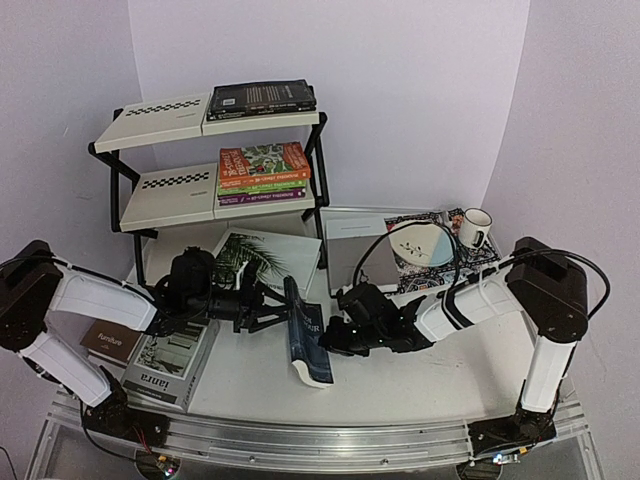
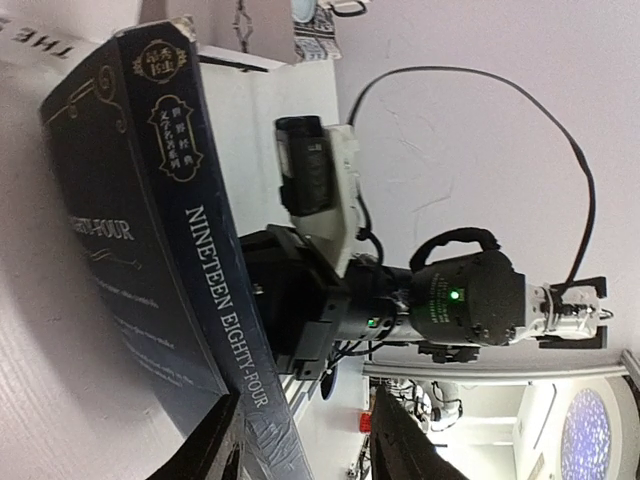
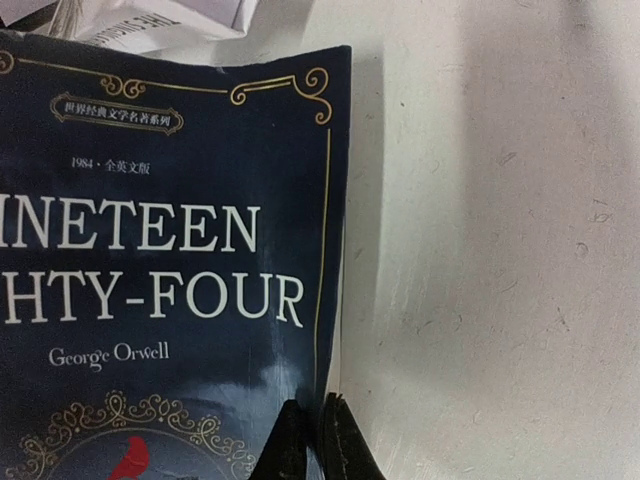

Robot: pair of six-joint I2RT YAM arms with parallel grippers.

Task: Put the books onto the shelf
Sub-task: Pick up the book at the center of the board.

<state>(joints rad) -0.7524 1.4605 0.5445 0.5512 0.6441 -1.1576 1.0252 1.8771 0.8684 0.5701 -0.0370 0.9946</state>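
Black-framed shelf (image 1: 165, 105) at the far side: dark books (image 1: 262, 97) lie on its top tier, a colourful stack (image 1: 263, 173) on the lower. A navy book (image 1: 305, 340) stands on edge on the table between the arms. The left gripper (image 2: 310, 395) has its fingers apart, one beside the spine. The right gripper (image 3: 315, 420) is pressed closed at the cover's edge; I cannot tell whether it pinches the cover.

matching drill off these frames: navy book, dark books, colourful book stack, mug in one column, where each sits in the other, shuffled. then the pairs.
1. navy book
2. dark books
3. colourful book stack
4. mug

A. lower tier of the shelf
B. on the placemat, far right
C. top tier of the shelf
D. standing on edge on the table, front middle

Pairs: 1-D, 2-C, 3-A, 4-B
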